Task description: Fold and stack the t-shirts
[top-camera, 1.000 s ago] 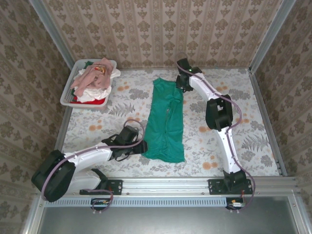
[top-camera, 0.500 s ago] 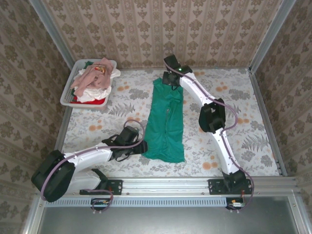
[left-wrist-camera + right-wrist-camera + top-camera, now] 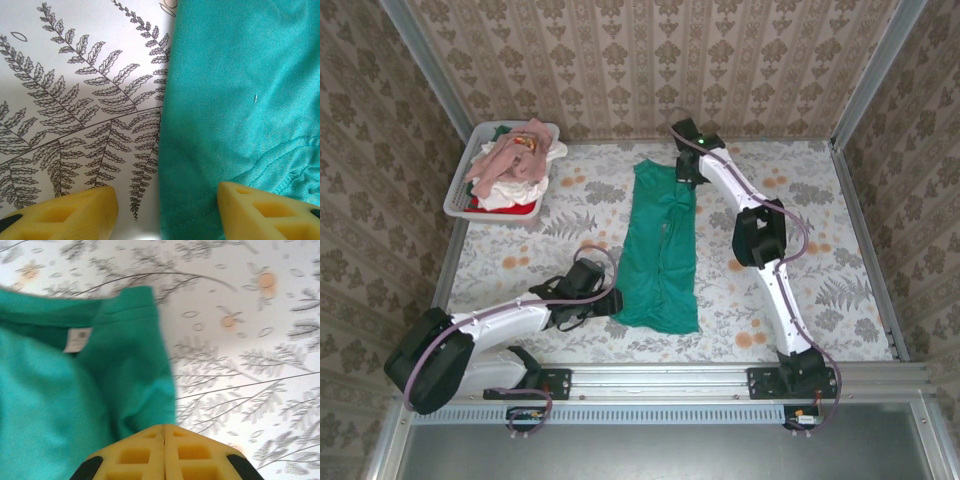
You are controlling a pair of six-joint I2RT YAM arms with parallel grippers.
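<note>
Nearest the arm bases, along the table's front edge, a grey metal rail (image 3: 660, 380). Just beyond, low over the table, the left gripper (image 3: 608, 301), jaws released and spread wide at the near left corner of the long teal-green cotton t-shirt (image 3: 662, 250): from the left wrist, one yellow foam finger (image 3: 75, 215) over bare tablecloth, the other over green fabric, the shirt's edge running between them and nothing pinched. Further out, the same shirt laid lengthwise up the middle of the table, folded narrow, creased along its centre. At its far right corner, the right gripper (image 3: 685, 172), jaws clenched, pads pressed flush together at the cloth's edge; cannot tell whether any fabric is caught between them. Close by in the right wrist view, a small white neck tag (image 3: 77, 340) inside the collar. Off to the far left, well apart from both grippers, a white rectangular plastic tub (image 3: 458, 206) heaped with crumpled shirts: pink (image 3: 520, 150) on top, white (image 3: 510, 195) beneath, red (image 3: 523, 209) at the near rim. Underneath everything, a pale tablecloth (image 3: 810, 200) printed with grey ferns and orange blossoms. Around the table on three sides, walls (image 3: 620, 60) papered in beige damask, framed by grey metal posts.
</note>
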